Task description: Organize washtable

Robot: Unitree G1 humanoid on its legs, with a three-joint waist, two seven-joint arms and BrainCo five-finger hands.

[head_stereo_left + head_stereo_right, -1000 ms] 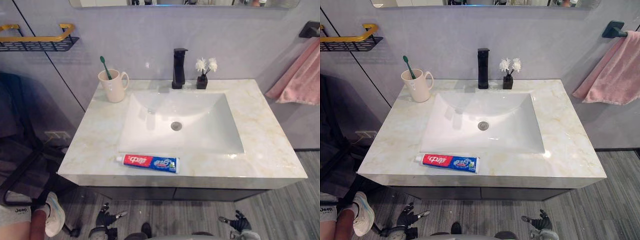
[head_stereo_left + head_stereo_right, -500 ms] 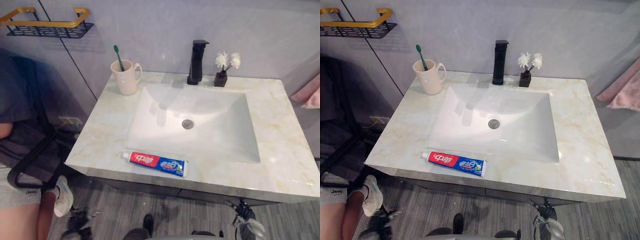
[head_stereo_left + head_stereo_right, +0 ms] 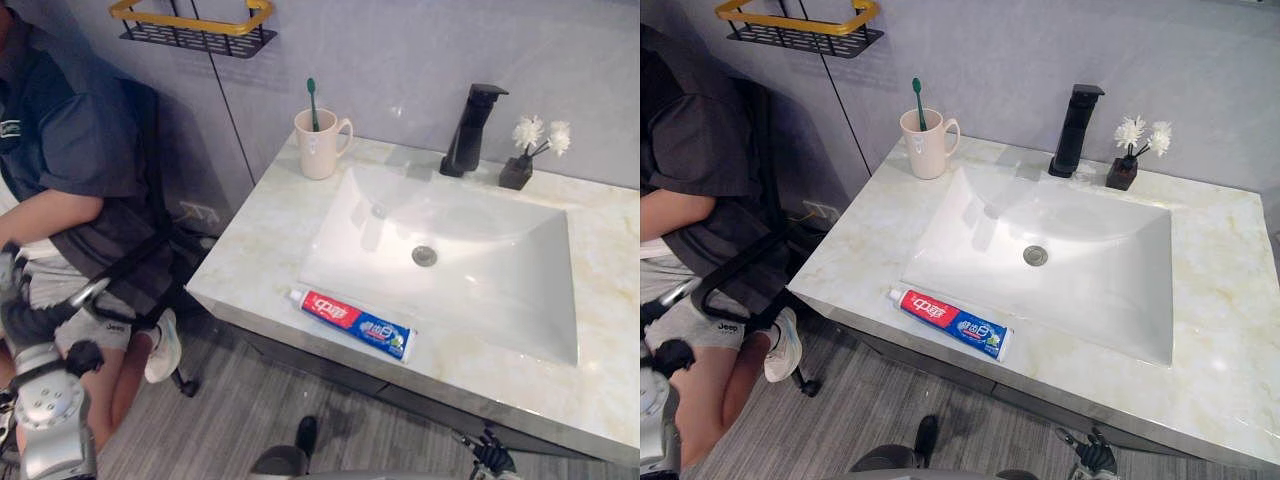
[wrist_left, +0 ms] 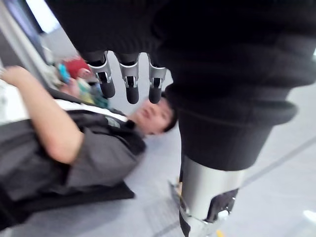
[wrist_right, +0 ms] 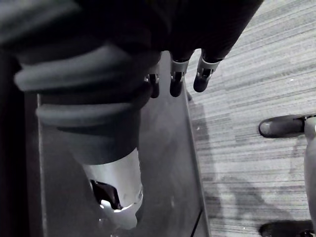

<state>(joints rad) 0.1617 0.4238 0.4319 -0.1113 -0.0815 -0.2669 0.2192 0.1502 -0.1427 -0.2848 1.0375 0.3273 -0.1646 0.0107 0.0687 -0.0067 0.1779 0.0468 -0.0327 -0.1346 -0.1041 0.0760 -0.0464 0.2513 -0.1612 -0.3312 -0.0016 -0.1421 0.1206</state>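
A: How is the light on the countertop?
B: Bright, even, from overhead. The white basin gleams, with small glare spots on its slopes.
A: Shadows?
B: The faucet throws a soft one leftward onto the marble and into the basin. Below the counter the floor lies dimmer, in shade.

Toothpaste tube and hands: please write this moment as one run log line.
toothpaste tube: flat on counter, before sink | left hand: open, empty | right hand: open, empty
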